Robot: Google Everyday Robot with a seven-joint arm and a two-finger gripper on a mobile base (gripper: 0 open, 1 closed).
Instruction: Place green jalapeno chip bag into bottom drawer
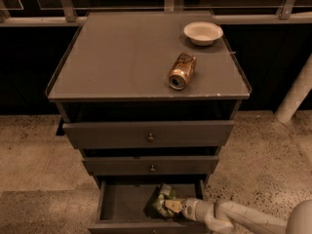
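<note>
Speckled floor [34, 145], grey cabinet [122, 57] at centre. Green jalapeno chip bag [160, 202] sits inside cabinet's bottom drawer [122, 204] (drawer pulled out), right of drawer's middle. Gripper [171, 206] right against bag, arm [243, 217] entering from cabinet's right; gripping or released, cannot tell. On cabinet top: bronze soda can [182, 71] on its side, white bowl [203, 32] near back right corner.

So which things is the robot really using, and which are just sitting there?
For the job:
green jalapeno chip bag, lying inside the open drawer
bottom drawer, open
gripper, reaching into that drawer from the right, at the bag

Just lying about:
gold soda can, on its side on the cabinet top
white bowl, near the top's back right corner
</note>
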